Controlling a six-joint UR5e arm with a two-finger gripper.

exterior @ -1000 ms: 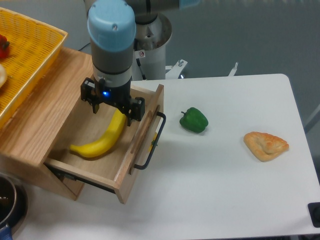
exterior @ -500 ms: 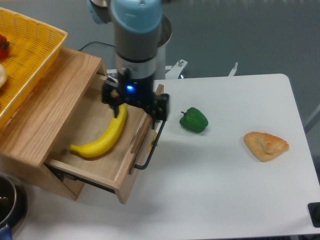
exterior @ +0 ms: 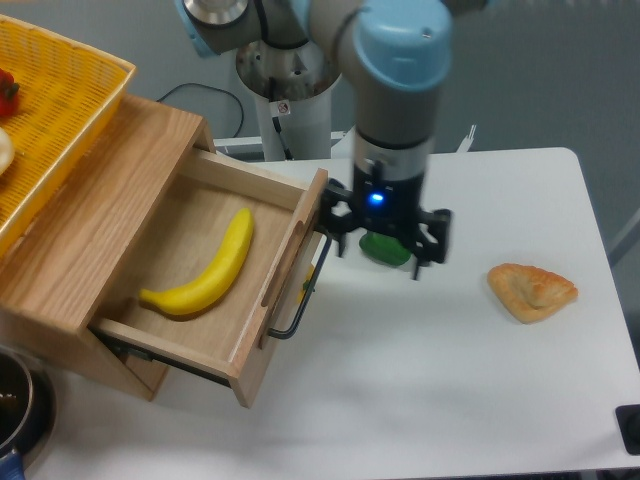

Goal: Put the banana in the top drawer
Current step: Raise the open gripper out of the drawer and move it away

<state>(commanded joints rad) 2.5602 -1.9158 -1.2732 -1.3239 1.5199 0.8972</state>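
My end effector (exterior: 380, 252) hangs over the worktop (exterior: 450, 380), fingers apart and carrying nothing, directly above the green bell pepper (exterior: 386, 250), which it largely hides. To its left the banana (exterior: 205, 272) lies flat inside the open top drawer (exterior: 225, 345), apart from the drawer's walls. I judge placement complete. Should regrasping be needed, the banana looks light, smooth and easily bruised; I would grip across its thick middle. A tan pastry (exterior: 532, 290) sits well to the right.
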